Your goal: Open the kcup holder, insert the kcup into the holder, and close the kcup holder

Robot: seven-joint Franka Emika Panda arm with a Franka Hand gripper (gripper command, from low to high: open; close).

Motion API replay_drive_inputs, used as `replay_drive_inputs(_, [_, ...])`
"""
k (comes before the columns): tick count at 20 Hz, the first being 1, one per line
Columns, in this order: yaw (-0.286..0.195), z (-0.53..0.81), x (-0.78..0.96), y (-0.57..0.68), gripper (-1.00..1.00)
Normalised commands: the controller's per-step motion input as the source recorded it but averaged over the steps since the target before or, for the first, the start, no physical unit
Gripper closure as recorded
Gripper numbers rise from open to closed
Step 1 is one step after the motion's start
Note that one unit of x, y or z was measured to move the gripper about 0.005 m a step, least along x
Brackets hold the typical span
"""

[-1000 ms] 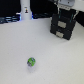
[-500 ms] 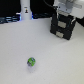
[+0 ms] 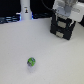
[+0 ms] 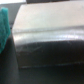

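- While the arm's white-and-grey gripper point(image 3: 65, 11) hangs over the black boxy plastic kcup holder point(image 3: 64, 27) at the far end of the exterior view's right, the drawers appear shut and the opening step looks not yet done.
- Fingers: spread cannot be told; they are blurred outside, and the wrist view shows only one teal tip, at its left edge.
- Kcup holder: stiff, boxy, likely light enough to slide on the white counter point(image 3: 20, 47) if pulled hard. Judged hold: the front edge or lip of one grey drawer face point(image 4: 50, 27), drawn straight out. The wrist view shows a smooth, glossy face, probably slippery.
- Kcup: small round bright-green pod with white patches point(image 3: 31, 62), lying alone on the counter near the front, well apart from the holder. Judged light, thin-walled, prone to roll; take by its sides, gently.
- Tall white bottle-like post point(image 3: 25, 10): far edge, exterior view's left, no part in the task.
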Motion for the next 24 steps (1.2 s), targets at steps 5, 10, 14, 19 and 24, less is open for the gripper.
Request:
replay_drive_inputs(5, [-0.006, 0.0, 0.03, -0.01, 1.0])
replay_drive_inputs(10, [-0.014, 0.11, 0.37, -0.07, 1.0])
replay_drive_inputs(14, [-0.021, 0.21, 0.58, -0.22, 1.0])
replay_drive_inputs(19, [-0.059, 0.14, 0.78, -0.18, 1.0])
replay_drive_inputs(24, [-0.064, 0.16, 0.95, -0.24, 1.0])
